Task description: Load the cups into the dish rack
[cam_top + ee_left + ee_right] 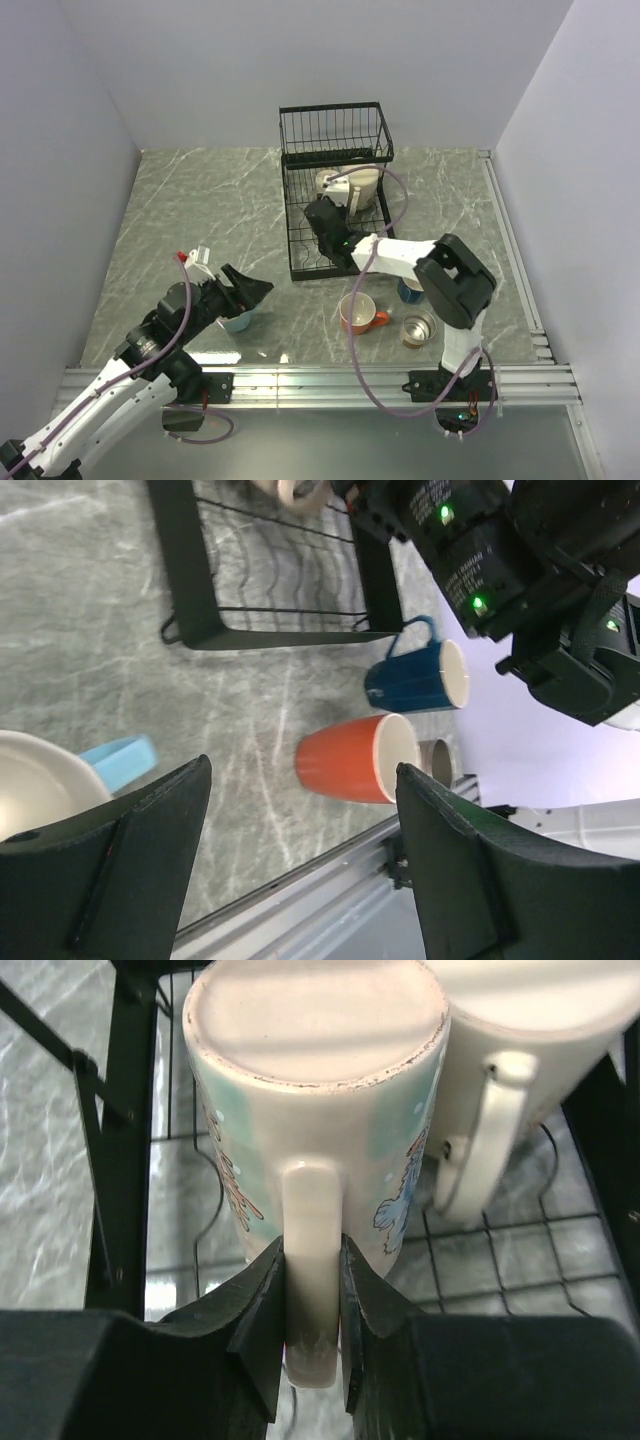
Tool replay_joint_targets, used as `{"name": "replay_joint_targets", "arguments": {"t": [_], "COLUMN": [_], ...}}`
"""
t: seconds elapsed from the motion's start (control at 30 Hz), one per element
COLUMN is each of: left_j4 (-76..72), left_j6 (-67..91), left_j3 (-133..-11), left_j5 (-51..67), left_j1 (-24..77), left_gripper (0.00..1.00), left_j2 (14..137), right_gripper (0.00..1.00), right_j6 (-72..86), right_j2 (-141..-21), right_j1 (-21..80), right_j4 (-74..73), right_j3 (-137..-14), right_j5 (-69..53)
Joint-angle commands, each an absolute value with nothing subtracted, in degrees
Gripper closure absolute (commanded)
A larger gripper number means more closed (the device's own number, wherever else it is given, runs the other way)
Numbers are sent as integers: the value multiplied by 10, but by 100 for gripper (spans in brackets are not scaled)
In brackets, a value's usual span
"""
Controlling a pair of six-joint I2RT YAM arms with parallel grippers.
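Observation:
The black wire dish rack (335,135) stands at the back centre. My right gripper (313,1290) is inside it, shut on the handle of an upside-down cream mug with green patches and painted figures (310,1080); it also shows in the top view (325,213). A plain cream mug (530,1070) stands upside down beside it. My left gripper (252,290) is open and empty over the light blue mug (238,321); its handle (120,761) shows beside the left finger. The orange mug (358,314), dark blue mug (409,291) and small steel cup (418,328) stand on the table.
In the left wrist view the orange mug (355,757), dark blue mug (415,677) and steel cup (440,762) lie beyond my open fingers (110,880), near the metal front rail (330,880). The right arm (455,280) reaches over them. Grey walls enclose the table.

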State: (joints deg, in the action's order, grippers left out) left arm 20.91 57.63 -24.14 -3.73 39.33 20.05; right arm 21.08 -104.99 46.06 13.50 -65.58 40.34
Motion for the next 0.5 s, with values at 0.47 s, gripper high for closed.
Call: {"name": "replay_joint_targets", "arguments": {"t": [0.47], "left_j4": [192], "left_j6": [549], "left_j3": [-234], "left_j5": [-63], "left_j1": [393], "left_gripper": [19], "left_j2": [203], "right_gripper": [63], "right_j6": [287], "right_j2": [-1208], "right_j1": [429], "right_j4": [48], "right_j3": [-914], "right_j5": [406]}}
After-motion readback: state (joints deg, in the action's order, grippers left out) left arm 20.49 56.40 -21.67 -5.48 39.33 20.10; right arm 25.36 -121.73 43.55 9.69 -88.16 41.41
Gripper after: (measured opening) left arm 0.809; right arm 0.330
